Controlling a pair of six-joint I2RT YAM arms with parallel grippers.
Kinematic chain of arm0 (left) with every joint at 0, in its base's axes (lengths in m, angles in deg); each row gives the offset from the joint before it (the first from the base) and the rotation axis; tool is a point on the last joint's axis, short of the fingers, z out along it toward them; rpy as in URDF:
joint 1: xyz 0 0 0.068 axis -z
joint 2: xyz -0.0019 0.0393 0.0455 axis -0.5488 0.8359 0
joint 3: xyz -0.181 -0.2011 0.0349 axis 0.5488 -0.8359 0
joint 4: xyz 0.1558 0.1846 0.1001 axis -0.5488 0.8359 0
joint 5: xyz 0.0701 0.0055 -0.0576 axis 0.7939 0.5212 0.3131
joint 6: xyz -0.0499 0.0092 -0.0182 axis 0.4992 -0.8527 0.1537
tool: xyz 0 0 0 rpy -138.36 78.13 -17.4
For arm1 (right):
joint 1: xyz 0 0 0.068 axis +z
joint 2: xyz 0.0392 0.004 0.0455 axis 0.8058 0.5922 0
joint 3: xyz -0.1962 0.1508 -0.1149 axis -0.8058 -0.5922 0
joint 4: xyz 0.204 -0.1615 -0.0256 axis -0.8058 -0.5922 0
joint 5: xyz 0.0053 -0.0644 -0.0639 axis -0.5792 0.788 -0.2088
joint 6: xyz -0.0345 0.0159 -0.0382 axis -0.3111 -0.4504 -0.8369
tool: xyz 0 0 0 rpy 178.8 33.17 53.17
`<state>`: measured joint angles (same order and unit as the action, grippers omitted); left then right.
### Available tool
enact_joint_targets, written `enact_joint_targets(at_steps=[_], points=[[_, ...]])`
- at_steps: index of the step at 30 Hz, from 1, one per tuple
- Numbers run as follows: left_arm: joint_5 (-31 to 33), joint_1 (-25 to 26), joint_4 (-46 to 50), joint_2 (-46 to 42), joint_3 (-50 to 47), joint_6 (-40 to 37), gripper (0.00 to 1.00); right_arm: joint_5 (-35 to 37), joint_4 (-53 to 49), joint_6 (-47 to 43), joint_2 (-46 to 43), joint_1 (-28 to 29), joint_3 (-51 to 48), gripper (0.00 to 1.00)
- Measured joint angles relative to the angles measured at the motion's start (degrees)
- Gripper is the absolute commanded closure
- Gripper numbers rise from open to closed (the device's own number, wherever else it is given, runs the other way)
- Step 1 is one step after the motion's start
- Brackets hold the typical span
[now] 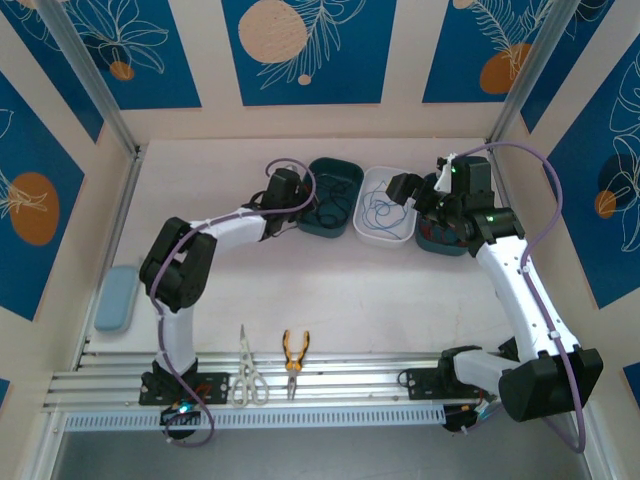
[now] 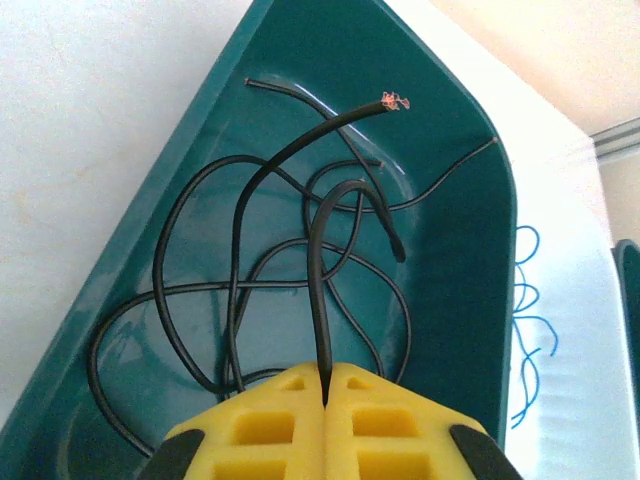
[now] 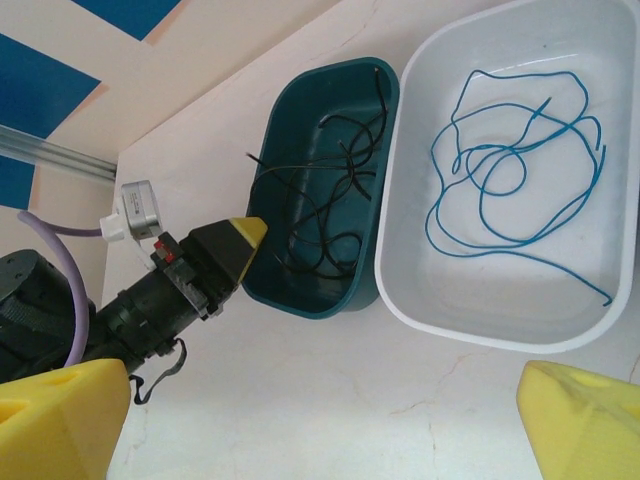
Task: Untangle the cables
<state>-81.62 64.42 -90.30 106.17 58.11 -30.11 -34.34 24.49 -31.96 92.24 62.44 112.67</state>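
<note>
Leaving the clamped left pincer (image 2: 327, 374), black cable (image 2: 320, 300) arcs along the bin (image 2: 470, 300).

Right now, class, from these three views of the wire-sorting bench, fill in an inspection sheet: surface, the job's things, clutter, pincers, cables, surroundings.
Surface: white table, faintly veined.
Job's things: black wires looped in a teal tub; blue wire loose in the white tub beside it.
Clutter: scissors and pliers on the near rail; pale blue block at the left edge.
Pincers: left pincer shut on one of the black wires above the teal tub; right pincer open, holding nothing.
Cables: a purple cable runs along each arm.
Surroundings: blue-and-cream patterned wall panels.
</note>
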Motion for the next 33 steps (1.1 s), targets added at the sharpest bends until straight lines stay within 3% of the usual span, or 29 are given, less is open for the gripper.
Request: enact_joint_targets(at_steps=[8, 16, 24, 33], points=[[-0.11, 0.00, 6.88, 4.00, 8.39, -3.34, 0.95, 0.00, 0.20, 0.57, -0.02, 0.00, -0.66, 0.01], [-1.66, 0.02, 10.71, 5.77, 11.17, -5.55, 0.81, 0.00, 0.42, 0.79, -0.02, 0.02, -0.66, 0.01], [-1.86, 0.11, 12.09, 5.22, 11.41, -7.19, 0.44, 0.00, 0.42, 0.76, -0.02, 0.13, -0.66, 0.01], [0.04, 0.11, 14.14, -1.68, 11.41, -9.44, 0.26, 0.00, 0.66, 0.76, -0.02, 0.13, -0.66, 0.01]])
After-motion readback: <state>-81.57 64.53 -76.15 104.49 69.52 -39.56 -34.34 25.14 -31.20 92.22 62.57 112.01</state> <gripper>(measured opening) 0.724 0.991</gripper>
